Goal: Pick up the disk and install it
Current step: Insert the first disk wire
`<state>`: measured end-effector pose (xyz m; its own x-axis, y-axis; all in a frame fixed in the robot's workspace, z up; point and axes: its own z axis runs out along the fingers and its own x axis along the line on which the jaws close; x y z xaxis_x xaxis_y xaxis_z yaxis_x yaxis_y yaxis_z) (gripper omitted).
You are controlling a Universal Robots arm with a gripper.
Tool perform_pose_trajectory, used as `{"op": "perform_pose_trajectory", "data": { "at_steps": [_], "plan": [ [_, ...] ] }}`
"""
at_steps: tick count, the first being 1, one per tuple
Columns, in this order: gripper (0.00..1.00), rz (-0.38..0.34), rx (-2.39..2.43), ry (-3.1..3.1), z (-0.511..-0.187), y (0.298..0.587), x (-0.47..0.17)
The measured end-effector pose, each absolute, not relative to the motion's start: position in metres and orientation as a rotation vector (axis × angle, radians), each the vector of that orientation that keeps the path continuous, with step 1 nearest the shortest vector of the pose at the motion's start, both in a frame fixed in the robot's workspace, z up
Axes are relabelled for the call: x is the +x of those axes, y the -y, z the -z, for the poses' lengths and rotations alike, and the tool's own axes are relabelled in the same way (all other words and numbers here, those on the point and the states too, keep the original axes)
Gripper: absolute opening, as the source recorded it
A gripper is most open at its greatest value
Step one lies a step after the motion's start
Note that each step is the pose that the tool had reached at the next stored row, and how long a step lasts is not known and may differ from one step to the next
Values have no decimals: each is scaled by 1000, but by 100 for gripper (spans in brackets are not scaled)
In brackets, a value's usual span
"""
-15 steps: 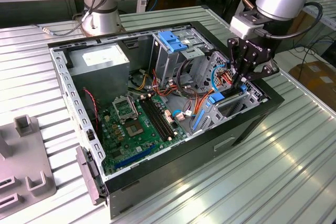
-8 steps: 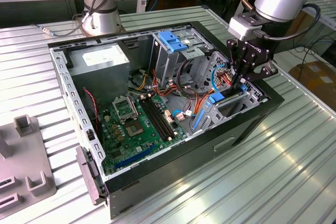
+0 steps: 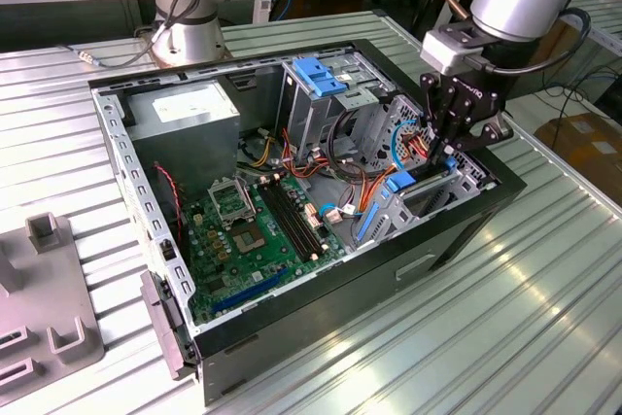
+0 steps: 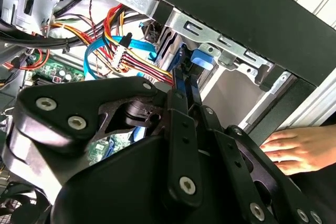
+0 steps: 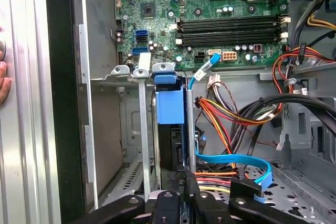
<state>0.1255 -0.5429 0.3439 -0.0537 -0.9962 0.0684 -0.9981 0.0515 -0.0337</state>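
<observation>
The disk (image 5: pixel 169 106) stands on edge in the drive bay at the case's front corner, and its bright blue carrier end shows in both wrist views. In the exterior view its blue rails (image 3: pixel 398 185) sit low in the bay on the exterior view's right. My gripper (image 3: pixel 449 155) reaches down into that bay from above. Its black fingers (image 5: pixel 181 195) are closed together on the disk's near edge. In the second wrist view the gripper (image 4: pixel 185 85) runs straight to the blue carrier tab (image 4: pixel 202 59).
The open black computer case (image 3: pixel 466 230) lies on a ribbed metal table. Inside are the green motherboard (image 3: pixel 253 225), bundled cables (image 5: pixel 231 114) beside the bay, and a blue bracket (image 3: pixel 319 75) atop the grey drive cage. A person's hand (image 4: pixel 294 148) rests outside the case wall.
</observation>
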Motion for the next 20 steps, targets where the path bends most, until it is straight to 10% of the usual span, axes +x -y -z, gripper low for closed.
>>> {"op": "perform_pose_trajectory", "data": {
  "at_steps": [20],
  "plan": [
    [16, -39, 2169, 2296, -350, 555, 127]
  ]
}}
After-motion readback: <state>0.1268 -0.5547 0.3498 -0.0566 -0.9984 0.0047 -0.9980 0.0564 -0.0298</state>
